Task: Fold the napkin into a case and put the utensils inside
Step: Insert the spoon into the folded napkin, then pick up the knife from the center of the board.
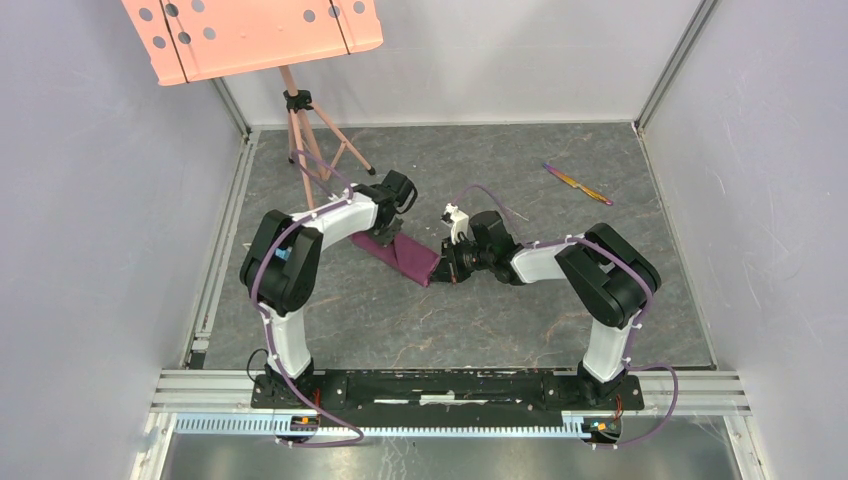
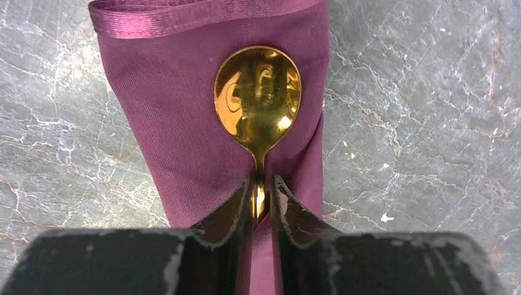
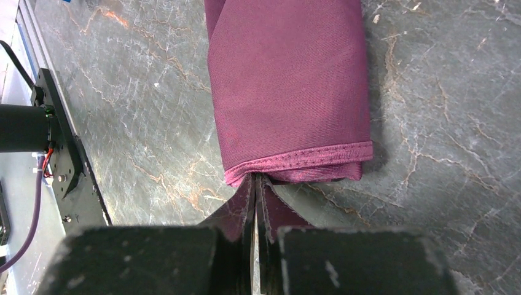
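Note:
The plum-purple napkin (image 1: 405, 258) lies mid-table, folded into a narrow oblong case (image 2: 178, 129). A gold spoon (image 2: 258, 98) rests bowl-up on the cloth near the case's rolled end. My left gripper (image 2: 263, 190) is opening slightly around its thin handle. At the case's other end (image 3: 289, 80), my right gripper (image 3: 255, 179) is shut, its tips pinching the stitched hem at one corner. The rainbow-iridescent knife (image 1: 578, 184) lies alone on the table at the back right, away from both grippers (image 1: 388, 232) (image 1: 449, 266).
A pink tripod (image 1: 303, 140) carrying a perforated pink board (image 1: 250, 30) stands at the back left, close behind the left arm. Grey walls enclose the marbled table on three sides. A metal rail (image 1: 450, 390) runs along the near edge.

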Motion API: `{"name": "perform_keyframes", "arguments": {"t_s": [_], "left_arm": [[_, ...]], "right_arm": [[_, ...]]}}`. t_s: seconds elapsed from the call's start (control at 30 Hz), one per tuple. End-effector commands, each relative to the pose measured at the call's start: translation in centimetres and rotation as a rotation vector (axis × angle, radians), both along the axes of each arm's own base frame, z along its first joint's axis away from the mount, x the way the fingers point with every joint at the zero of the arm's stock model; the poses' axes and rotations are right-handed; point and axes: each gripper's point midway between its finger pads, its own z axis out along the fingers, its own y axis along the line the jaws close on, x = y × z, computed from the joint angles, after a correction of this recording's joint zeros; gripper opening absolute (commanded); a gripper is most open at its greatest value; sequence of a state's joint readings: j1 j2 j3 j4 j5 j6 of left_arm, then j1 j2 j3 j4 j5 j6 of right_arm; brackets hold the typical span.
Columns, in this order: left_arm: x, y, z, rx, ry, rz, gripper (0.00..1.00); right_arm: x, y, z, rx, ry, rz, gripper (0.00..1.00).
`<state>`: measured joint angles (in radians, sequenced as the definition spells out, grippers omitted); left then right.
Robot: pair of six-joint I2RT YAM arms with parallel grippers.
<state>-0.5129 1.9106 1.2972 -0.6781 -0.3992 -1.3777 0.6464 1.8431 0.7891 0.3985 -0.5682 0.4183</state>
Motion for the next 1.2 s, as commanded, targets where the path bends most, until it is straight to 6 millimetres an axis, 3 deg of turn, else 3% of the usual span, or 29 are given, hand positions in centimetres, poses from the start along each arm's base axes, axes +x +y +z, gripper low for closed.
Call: {"name": "perform_keyframes", "arguments": {"t_s": [0.0,0.13,0.3,0.4,0.53,0.73,0.83,0.97,1.07,1.17], "left_arm": [[1.2,-0.3,2.6,0.021,-0.068,-0.034,0.29],[0.5,-0.1,3.9,0.025,-0.069,-0.088,0.53],[-1.0,-0.6,7.2,-0.050,-0.135,-0.190,0.65],[-2.2,-1.7,9.7,-0.135,-0.195,-0.289,0.72],[-4.4,-3.3,12.1,-0.259,-0.248,-0.441,0.81],[-8.6,-8.0,16.9,-0.555,-0.428,-0.846,0.85],[-11.5,-9.6,19.2,-0.683,-0.511,-1.028,0.82],[-16.0,-9.6,21.0,-0.787,-0.570,-1.194,0.82],[-18.7,-8.6,21.4,-0.802,-0.599,-1.248,0.86],[-20.7,-8.7,23.0,-0.919,-0.656,-1.253,0.87]], "right_arm": [[0.7,1.1,1.6,0.037,-0.047,0.016,0.03],[0.4,0.7,3.1,0.040,-0.064,0.003,0.20],[-0.2,-0.7,5.0,0.001,-0.092,-0.014,0.35],[-0.6,-3.0,5.4,-0.100,-0.134,-0.037,0.44],[0.5,-7.2,6.3,-0.276,-0.254,-0.131,0.59],[8.1,-17.0,9.5,-0.614,-0.497,-0.463,0.88],[12.7,-21.5,11.0,-0.671,-0.502,-0.631,0.92],[18.3,-25.8,12.0,-0.711,-0.477,-0.732,0.95],[21.5,-28.9,11.2,-0.730,-0.418,-0.746,0.96],[24.8,-32.4,10.5,-0.718,-0.351,-0.725,0.96]]}}
